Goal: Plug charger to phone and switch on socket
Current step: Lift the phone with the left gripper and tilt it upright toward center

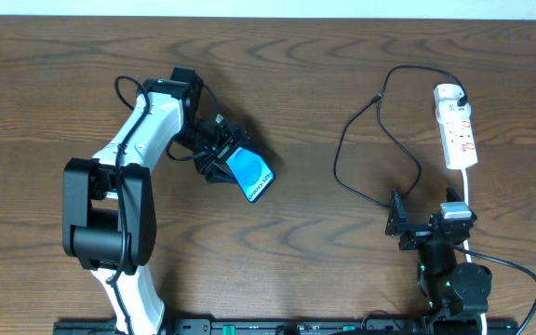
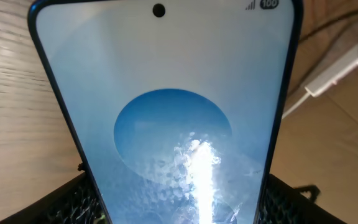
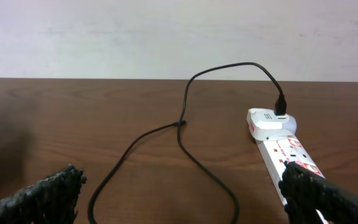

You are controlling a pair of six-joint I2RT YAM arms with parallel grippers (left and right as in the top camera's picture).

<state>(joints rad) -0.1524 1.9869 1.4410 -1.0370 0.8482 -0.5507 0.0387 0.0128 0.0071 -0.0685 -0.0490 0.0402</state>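
The phone [image 1: 249,172], with a cyan-blue screen, is held between the fingers of my left gripper [image 1: 220,158], tilted, left of the table's centre. In the left wrist view its screen [image 2: 166,112] fills the frame between both black fingers. The charger's black cable [image 1: 361,149] loops over the table from a white adapter [image 1: 448,94] plugged into the far end of the white socket strip [image 1: 460,135]. In the right wrist view the cable [image 3: 185,124] runs to the adapter [image 3: 271,123] on the strip [image 3: 284,155]. My right gripper [image 1: 400,223] is open and empty, with the cable's loop lying ahead of it.
The strip's thick white cord [image 1: 465,191] runs down beside my right arm. A pale wall stands behind the table's far edge [image 3: 166,78]. The cable's connector tip shows where the cable crosses itself.
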